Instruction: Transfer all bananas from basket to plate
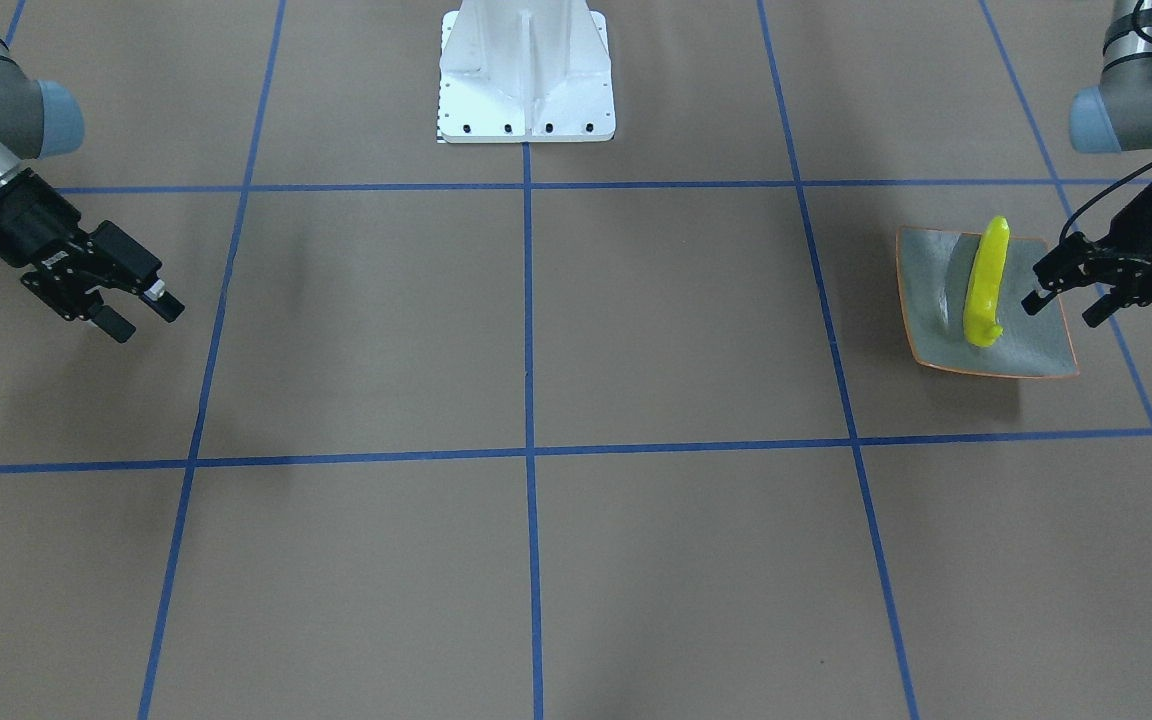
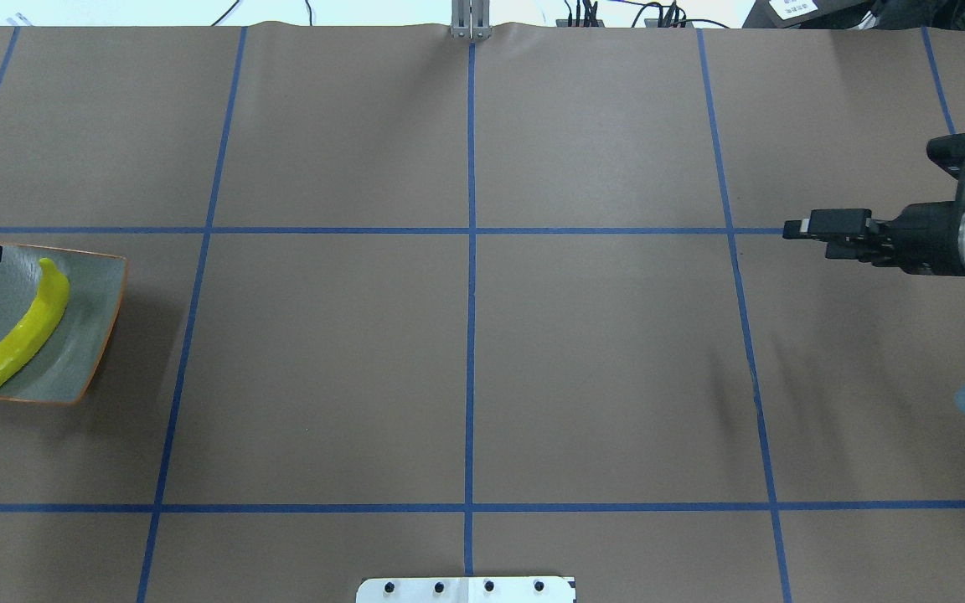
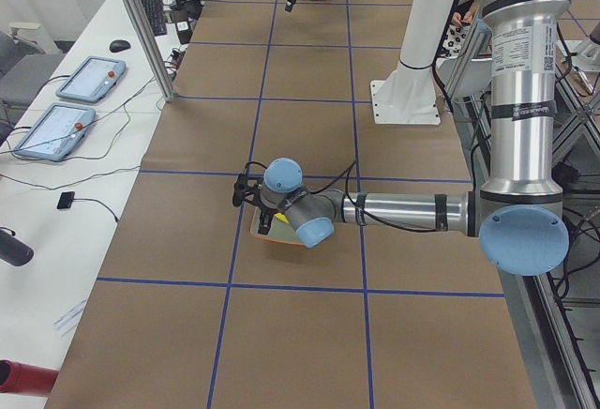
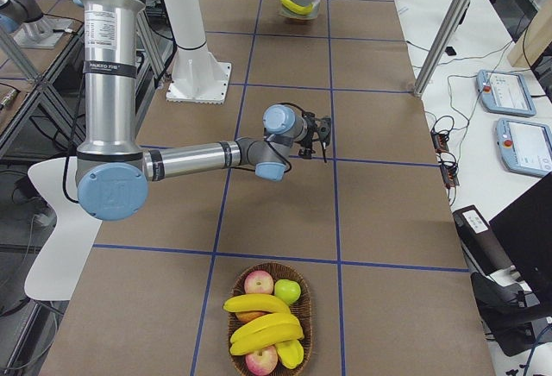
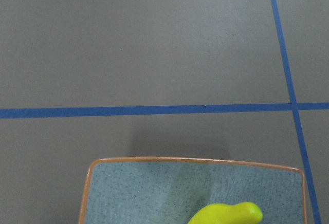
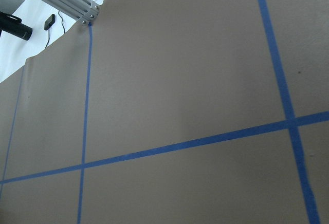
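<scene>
Bananas [image 4: 266,333] lie heaped in the wicker basket [image 4: 270,266] at the end of the desk [image 1: 636,350] on the robot's right. They share it with two red apples [image 4: 258,283] and a green one. The basket shows clearly only in the view from that end, so I cannot count the bananas exactly, but there are several.

At the opposite end, well apart from the basket, sits the grey-green plate [image 1: 936,300] with its orange-brown rim. A lone banana [image 1: 986,285] lies flat in it, running nearly the whole length of the dish, with one end at the rim on the robot's side.

The left end effector [image 1: 1061,308] hangs just beside the plate's outer edge, above the desk. Its two fingers are spread wide with nothing between them, and it does not touch the lone banana. Its wrist camera looks down on the far edge of the plate and one yellow tip.

The right end effector [image 1: 144,315] hovers over bare brown desk on the other side, between the two dishes. Its fingers are also parted and it is empty. Its wrist camera shows mostly paper and blue tape [image 6: 185,144].

The robot's white base [image 1: 526,75] stands between the two arms, at the back of the taped grid.
</scene>
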### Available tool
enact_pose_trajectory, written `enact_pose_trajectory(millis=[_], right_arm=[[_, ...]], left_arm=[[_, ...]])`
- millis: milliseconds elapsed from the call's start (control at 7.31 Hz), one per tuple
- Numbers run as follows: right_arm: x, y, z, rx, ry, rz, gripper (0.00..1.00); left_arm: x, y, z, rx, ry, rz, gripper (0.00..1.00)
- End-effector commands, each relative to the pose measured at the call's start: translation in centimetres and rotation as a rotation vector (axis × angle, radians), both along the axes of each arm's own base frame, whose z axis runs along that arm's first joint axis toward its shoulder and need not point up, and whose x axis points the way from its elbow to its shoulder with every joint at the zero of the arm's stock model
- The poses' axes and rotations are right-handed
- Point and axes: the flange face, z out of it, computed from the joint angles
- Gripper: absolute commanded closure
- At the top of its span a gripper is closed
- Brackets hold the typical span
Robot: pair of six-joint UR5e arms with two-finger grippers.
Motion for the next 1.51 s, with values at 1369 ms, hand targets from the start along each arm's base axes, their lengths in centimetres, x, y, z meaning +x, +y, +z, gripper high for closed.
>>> enact_pose_trajectory(millis=[1369], right_arm=[[31.1, 4.7, 24.5, 0.096, 0.624, -0.273, 0.00]], left_arm=[[-2.4, -1.7, 1.3, 0.052, -0.125, 0.085, 0.00]])
